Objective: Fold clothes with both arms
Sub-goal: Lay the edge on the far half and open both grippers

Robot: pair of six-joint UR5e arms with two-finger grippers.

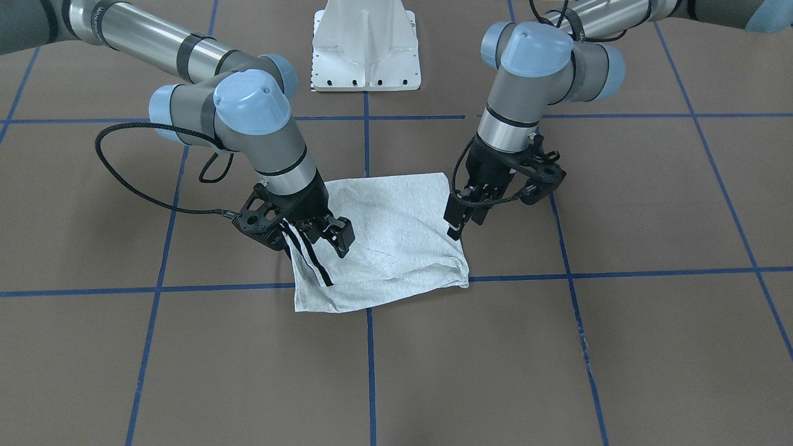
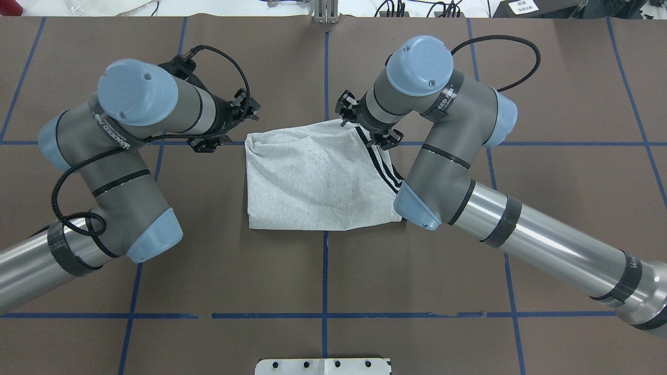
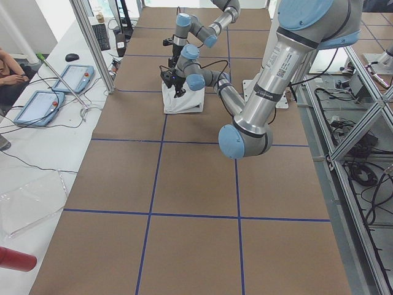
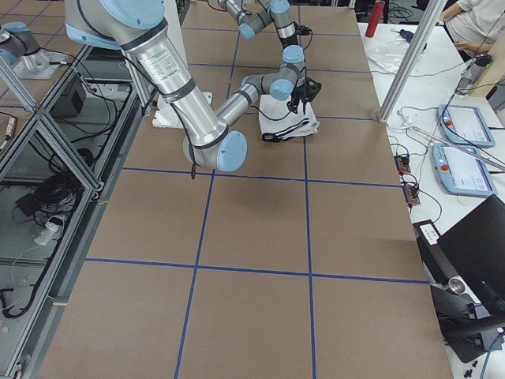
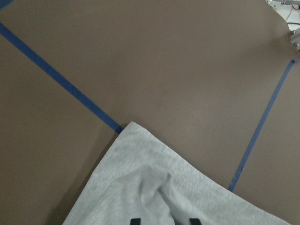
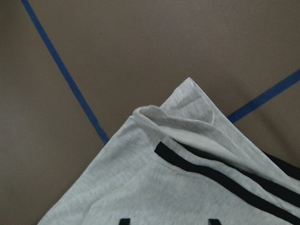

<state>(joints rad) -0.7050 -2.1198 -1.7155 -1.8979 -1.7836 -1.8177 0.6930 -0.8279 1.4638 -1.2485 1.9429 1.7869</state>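
Observation:
The grey T-shirt (image 1: 390, 229) lies folded into a rough square mid-table (image 2: 312, 182), its black double stripes (image 2: 380, 161) on top along its right edge. The cartoon print and collar are hidden. My left gripper (image 1: 464, 226) hangs just over the shirt's far left corner (image 5: 154, 187); its fingertips (image 5: 134, 220) stand apart, with a raised fold between them. My right gripper (image 1: 325, 244) hangs over the far right corner by the stripes (image 6: 225, 178); its fingertips (image 6: 213, 220) stand wide apart over the cloth. Neither holds anything.
The white pedestal base (image 1: 367, 46) stands at the robot's side of the table. Blue tape lines (image 2: 325, 271) grid the brown table top. An operators' desk with tablets (image 3: 37, 107) runs past the far edge, with a person (image 3: 9, 74) seated there.

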